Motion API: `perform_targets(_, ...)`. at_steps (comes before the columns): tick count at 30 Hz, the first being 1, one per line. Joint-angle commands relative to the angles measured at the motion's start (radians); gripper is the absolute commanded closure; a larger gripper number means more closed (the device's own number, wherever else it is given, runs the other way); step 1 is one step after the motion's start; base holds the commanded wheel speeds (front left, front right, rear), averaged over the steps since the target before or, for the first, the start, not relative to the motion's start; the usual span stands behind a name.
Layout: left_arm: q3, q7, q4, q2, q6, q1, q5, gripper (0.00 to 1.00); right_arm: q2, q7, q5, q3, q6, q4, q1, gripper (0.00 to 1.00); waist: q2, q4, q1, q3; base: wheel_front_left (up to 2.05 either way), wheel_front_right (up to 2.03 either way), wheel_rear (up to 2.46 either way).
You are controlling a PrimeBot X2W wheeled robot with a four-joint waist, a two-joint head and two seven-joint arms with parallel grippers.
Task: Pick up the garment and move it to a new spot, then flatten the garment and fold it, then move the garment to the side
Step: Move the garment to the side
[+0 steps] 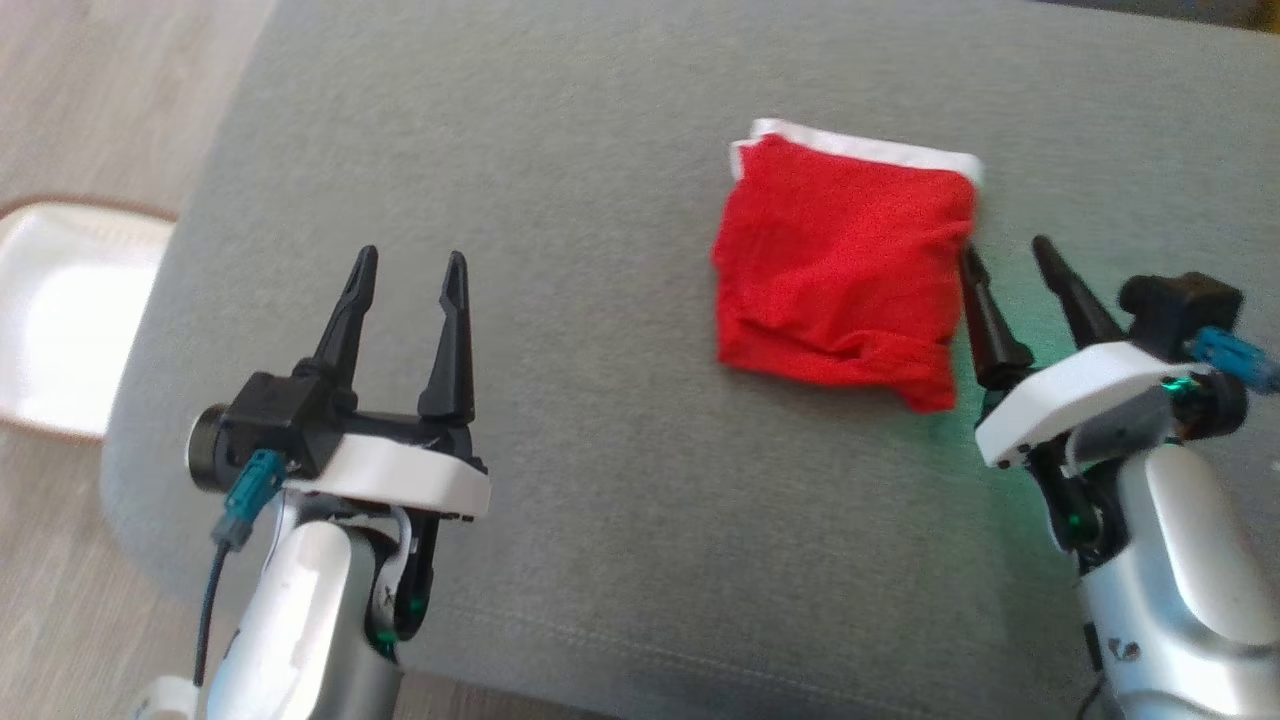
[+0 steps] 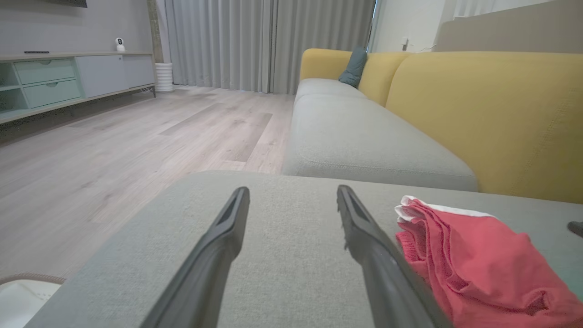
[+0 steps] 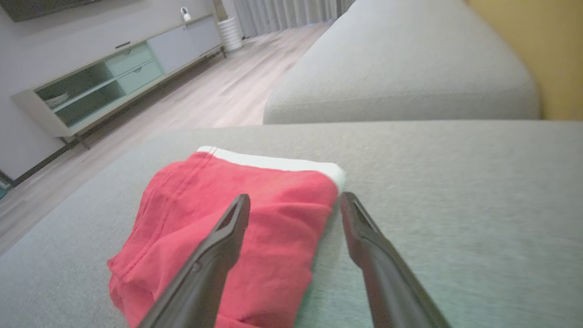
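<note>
Folded red cloth garment (image 1: 845, 265) on the grey fabric cushion (image 1: 600, 200); right gripper (image 1: 1003, 247) at its edge, left gripper (image 1: 412, 254) well apart, both wide, empty. Last step, seemingly: pinch all layers, shift aside.

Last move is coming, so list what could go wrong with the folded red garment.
1. The right gripper, open, sits at just the right edge of the garment; a one-edge pinch may let the fold fall open.
2. The left gripper is well apart, so the far side probably gets no support.
</note>
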Motion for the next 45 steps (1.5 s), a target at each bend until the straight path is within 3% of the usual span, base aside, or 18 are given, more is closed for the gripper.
perform_targets(1,0.026,-0.012,-0.034,0.007,-0.001,-0.049,-0.003,0.00,0.001,-0.010,0.009,0.027,-0.001,0.015,-0.028,0.00,0.0000,0.050,-0.0002,0.036,0.00,0.00,0.00)
perform_targets(6,0.029,-0.012,-0.040,0.001,-0.002,-0.045,0.003,0.00,0.018,0.017,0.001,0.024,-0.001,0.154,-0.047,0.00,0.0000,0.061,-0.0002,0.036,0.00,0.00,0.00)
perform_targets(12,0.036,-0.012,-0.040,-0.003,-0.004,-0.041,0.013,0.00,0.029,0.113,0.037,0.061,-0.001,0.225,-0.054,0.00,0.0000,0.049,-0.0002,0.037,0.00,0.00,0.00)
perform_targets(13,0.037,-0.012,-0.040,-0.003,-0.005,-0.041,0.014,0.00,0.030,0.127,0.044,0.062,-0.001,0.229,-0.056,0.16,0.0000,0.047,-0.0002,0.037,0.00,0.00,0.00)
perform_targets(14,0.037,-0.012,-0.039,-0.004,-0.006,-0.041,0.016,0.00,0.030,0.134,0.050,0.064,-0.001,0.228,-0.057,0.64,0.0000,0.045,-0.0002,0.036,0.00,0.00,0.00)
perform_targets(15,0.038,-0.012,-0.039,-0.004,-0.007,-0.042,0.017,0.00,0.027,0.140,0.050,0.065,-0.001,0.227,-0.059,1.00,0.0000,0.043,-0.0002,0.036,0.00,0.00,0.00)
perform_targets(26,0.056,-0.012,-0.033,-0.005,-0.013,-0.031,0.029,0.00,-0.035,0.163,0.034,0.127,-0.001,0.151,-0.043,1.00,0.0000,-0.026,-0.0002,0.027,0.00,0.00,0.00)
perform_targets(31,0.071,-0.012,-0.044,0.003,-0.020,-0.027,0.047,0.00,-0.097,0.176,0.033,0.151,-0.001,0.050,0.015,1.00,0.0000,-0.134,-0.0002,0.030,0.00,0.00,0.00)
perform_targets(37,0.080,-0.012,-0.069,0.019,-0.032,-0.035,0.066,0.00,-0.164,0.193,0.038,0.176,-0.001,-0.056,0.061,1.00,0.0000,-0.315,-0.0002,0.046,0.00,0.00,0.00)
perform_targets(45,0.049,-0.012,-0.059,0.020,-0.057,-0.100,0.086,0.00,-0.232,0.172,0.056,0.185,-0.001,-0.090,-0.001,1.00,0.0000,-0.470,-0.0002,0.088,0.00,0.00,0.00)
